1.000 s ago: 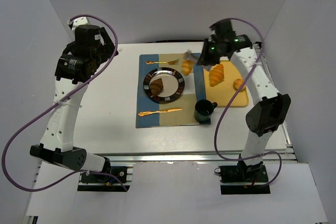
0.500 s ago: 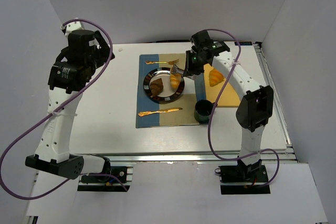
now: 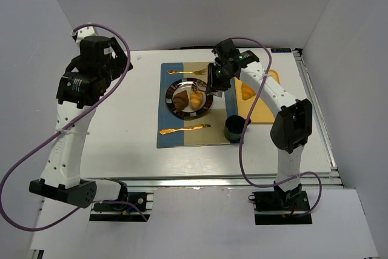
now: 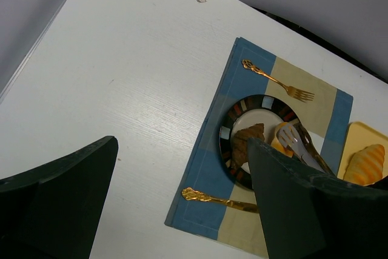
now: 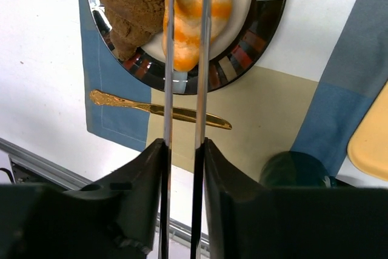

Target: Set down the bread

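An orange striped bread (image 5: 215, 4) sits over the white middle of the dark-rimmed plate (image 5: 242, 53), right beside a brown bread (image 5: 133, 4). The two arms of metal tongs (image 5: 168, 89) run along the orange bread's sides. My right gripper (image 5: 183, 144) is shut on those tongs, just right of the plate (image 3: 206, 106) in the top view. The arms stand slightly apart, and whether they still pinch the bread (image 3: 196, 97) does not show. My left gripper (image 4: 182, 144) hangs open and high over the table's left half, with nothing between its fingers.
The plate lies on a blue and tan placemat (image 3: 167, 131) with a gold fork (image 3: 187, 72) behind it and a gold knife (image 3: 185, 129) in front. A dark green cup (image 3: 234, 128) stands at the mat's near right corner. A yellow board (image 3: 267, 110) to the right carries another bread (image 3: 247, 91).
My right arm swung left from the yellow board, carrying the orange bread in the tongs to the plate. The tong arms have spread a little. The left arm shifted slightly.
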### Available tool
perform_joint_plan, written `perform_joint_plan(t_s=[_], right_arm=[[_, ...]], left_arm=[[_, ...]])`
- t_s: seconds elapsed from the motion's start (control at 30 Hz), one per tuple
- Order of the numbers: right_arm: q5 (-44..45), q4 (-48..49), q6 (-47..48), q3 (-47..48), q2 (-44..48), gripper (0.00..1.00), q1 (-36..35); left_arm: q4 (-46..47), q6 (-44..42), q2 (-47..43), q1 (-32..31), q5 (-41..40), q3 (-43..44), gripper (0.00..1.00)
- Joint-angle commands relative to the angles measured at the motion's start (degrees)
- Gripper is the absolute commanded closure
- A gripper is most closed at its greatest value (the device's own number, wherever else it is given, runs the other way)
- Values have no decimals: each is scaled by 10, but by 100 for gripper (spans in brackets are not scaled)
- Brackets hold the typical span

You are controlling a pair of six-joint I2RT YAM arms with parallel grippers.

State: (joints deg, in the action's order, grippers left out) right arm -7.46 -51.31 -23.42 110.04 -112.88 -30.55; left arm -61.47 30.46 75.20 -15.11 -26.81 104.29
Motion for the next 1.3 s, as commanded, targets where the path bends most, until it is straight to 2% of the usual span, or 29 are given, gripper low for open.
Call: perform_joint_plan(t_s=[0.0, 0.07, 0.4, 0.53, 0.7, 0.8, 0.9, 1.03, 1.17, 1.27], right_arm=[[9, -7, 13, 35, 18, 63, -4], [14, -19, 19, 49, 19, 62, -7], [49, -41, 38, 71, 42, 46, -28], [51, -38, 60, 84, 47, 45, -64], [13, 31, 87, 46, 58, 44, -141], [3, 129, 96, 4, 50, 45, -199], [-1, 190, 106, 0, 15, 45, -244], [7, 215, 87, 61, -83, 45, -290], [98, 191, 64, 151, -175, 45, -326], [160, 203, 33, 150, -205, 44, -351]], left_arm=[[-2, 4, -22, 1, -3, -4, 2], [0, 4, -24, 1, 1, -6, 2], [7, 8, -30, 1, 11, -11, 2], [3, 7, -32, 1, 8, -6, 2], [-4, 6, -41, 1, -25, 33, 2], [-7, 4, -48, 1, -33, 40, 2], [-9, 4, -56, 2, -28, 40, 2], [-21, 5, -60, 1, -28, 48, 2], [-48, 5, -57, 1, -26, 64, 2], [-64, 2, -67, 2, -26, 56, 2]])
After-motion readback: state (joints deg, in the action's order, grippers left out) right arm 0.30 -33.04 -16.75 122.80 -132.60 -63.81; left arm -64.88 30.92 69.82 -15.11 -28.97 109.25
